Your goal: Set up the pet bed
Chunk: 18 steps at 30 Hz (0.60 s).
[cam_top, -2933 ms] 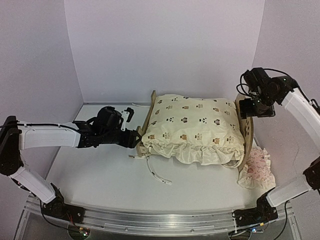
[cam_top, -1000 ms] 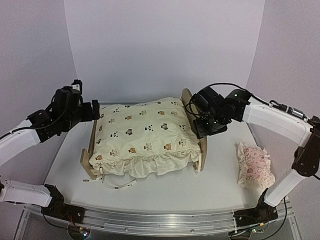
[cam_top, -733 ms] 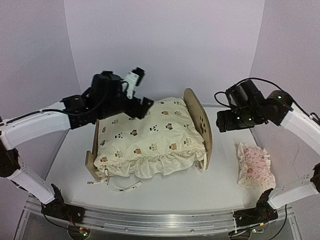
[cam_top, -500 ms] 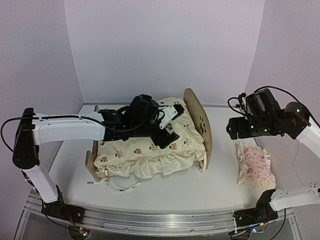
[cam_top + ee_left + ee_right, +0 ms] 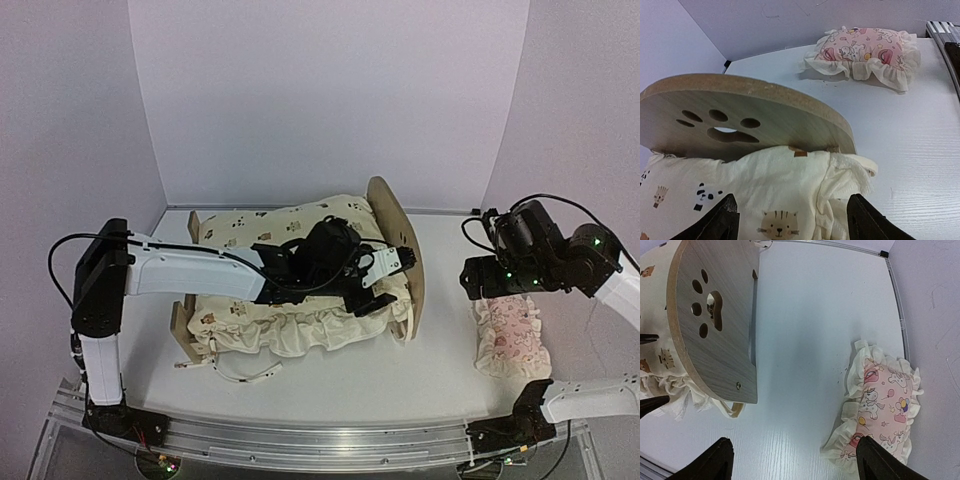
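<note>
The pet bed stands mid-table, its rounded paw-print headboard (image 5: pixel 398 240) at the right and its flat footboard (image 5: pixel 182 335) at the left. The cream animal-print cushion (image 5: pixel 270 240) lies on it and hides the striped mattress base. My left gripper (image 5: pixel 382 285) is open and empty, low over the cushion's ruffled corner just before the headboard (image 5: pixel 740 120); its fingers (image 5: pixel 720 222) straddle the cushion (image 5: pixel 770 200). My right gripper (image 5: pixel 472 280) is open and empty, hovering above bare table between the headboard (image 5: pixel 715 315) and the pink pillow (image 5: pixel 882 405).
The pink ruffled pillow (image 5: pixel 510 335) lies on the table at the right, also in the left wrist view (image 5: pixel 865 50). The cushion's ties (image 5: pixel 240 372) trail onto the table in front of the footboard. Walls close in at the back and sides.
My left arm swept from the left rear across the cushion to the headboard end. My right arm moved away from the headboard and drew back right, over the pillow side. The bed shifted left earlier.
</note>
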{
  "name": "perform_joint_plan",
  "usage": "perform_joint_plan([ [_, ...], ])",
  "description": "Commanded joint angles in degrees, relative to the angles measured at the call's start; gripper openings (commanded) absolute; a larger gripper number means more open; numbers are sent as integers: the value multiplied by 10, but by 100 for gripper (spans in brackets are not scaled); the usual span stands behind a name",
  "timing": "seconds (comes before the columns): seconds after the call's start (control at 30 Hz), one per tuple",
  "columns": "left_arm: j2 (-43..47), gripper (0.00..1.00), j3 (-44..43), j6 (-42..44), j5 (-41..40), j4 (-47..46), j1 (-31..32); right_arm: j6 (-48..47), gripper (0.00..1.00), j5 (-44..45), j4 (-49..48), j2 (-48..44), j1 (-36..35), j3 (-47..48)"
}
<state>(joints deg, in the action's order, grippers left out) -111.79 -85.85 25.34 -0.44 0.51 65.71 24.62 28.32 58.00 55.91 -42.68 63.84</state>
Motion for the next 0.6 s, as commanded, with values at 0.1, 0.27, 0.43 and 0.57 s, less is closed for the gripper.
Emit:
perform_joint_plan([
  [0.1,-58,72,-58,52,-17,-38,3,8,85,-10,1,-8,-1,-10],
  [0.27,-95,64,-88,66,-56,-31,3,8,84,-15,1,-14,-1,-17],
  [0.43,-106,45,-91,76,-84,-34,3,6,83,-18,3,-18,0,-23],
  [0.57,-95,21,-67,88,-99,-53,3,4,82,-20,3,-19,0,-23],
])
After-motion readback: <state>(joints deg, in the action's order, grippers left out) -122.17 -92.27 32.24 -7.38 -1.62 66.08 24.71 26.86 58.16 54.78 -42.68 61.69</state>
